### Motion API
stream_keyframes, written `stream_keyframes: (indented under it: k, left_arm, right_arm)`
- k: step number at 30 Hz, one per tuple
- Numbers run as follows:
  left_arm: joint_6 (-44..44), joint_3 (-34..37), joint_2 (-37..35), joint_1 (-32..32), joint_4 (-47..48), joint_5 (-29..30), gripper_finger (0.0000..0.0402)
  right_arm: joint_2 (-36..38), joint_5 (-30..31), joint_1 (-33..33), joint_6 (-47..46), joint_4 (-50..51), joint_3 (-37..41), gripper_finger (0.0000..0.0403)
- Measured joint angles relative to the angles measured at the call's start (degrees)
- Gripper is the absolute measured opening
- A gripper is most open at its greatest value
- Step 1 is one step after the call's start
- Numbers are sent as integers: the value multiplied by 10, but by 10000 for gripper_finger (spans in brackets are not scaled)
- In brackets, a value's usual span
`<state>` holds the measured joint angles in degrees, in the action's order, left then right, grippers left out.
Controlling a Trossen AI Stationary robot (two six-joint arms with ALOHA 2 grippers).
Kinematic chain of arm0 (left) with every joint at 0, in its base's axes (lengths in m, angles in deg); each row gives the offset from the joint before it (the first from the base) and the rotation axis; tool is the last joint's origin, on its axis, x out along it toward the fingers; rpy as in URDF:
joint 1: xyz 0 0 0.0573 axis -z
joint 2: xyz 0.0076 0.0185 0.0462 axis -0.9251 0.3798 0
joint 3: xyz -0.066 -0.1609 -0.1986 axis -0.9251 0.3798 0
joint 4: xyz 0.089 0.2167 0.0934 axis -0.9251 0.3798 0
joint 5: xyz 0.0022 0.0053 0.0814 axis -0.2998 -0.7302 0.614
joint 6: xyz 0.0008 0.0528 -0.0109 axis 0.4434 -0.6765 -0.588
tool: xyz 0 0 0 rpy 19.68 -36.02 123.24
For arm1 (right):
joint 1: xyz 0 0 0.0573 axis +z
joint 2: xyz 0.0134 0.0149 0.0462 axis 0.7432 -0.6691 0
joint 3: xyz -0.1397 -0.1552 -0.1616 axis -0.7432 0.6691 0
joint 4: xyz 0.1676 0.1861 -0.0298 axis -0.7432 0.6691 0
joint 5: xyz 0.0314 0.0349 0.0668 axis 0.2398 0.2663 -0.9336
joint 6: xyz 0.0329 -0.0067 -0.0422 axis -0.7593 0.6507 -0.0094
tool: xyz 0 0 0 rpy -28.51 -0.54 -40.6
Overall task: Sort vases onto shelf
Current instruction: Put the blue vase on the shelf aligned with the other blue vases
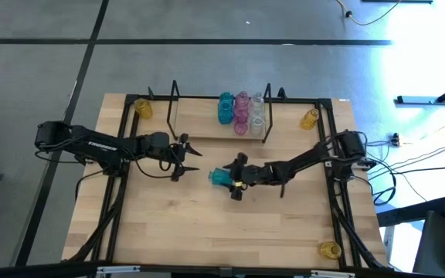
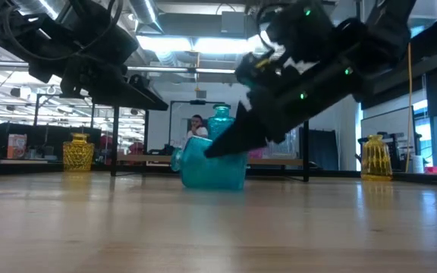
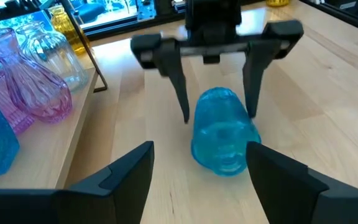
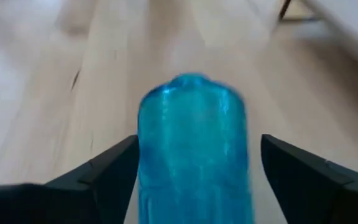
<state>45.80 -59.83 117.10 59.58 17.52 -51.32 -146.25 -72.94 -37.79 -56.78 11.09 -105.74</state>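
A teal vase lies on its side on the tabletop near the middle. My right gripper is open, and its two fingers stand on either side of the teal vase with a narrow gap on each side. My left gripper hangs open just left of the vase, pointing at it and holding nothing. The left wrist view shows the same vase between the right arm's fingers. The shelf at the far middle carries upright teal, pink and clear vases.
Yellow vases stand on the table at the far left, the far right and the near right corner. The shelf's black wire frames rise at its short ends. Bare wood lies along the near half of the table.
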Motion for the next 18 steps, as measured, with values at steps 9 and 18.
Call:
stream_keyframes:
  k: [9, 18]
  left_arm:
    - [-2, 0, 0, 0, 0, 0, 250]
    - [-9, 0, 0, 0, 0, 0, 250]
  right_arm:
    - [-34, -26, -2, 16, 4, -10, 308]
    - [-29, 4, -1, 32, 7, -10, 238]
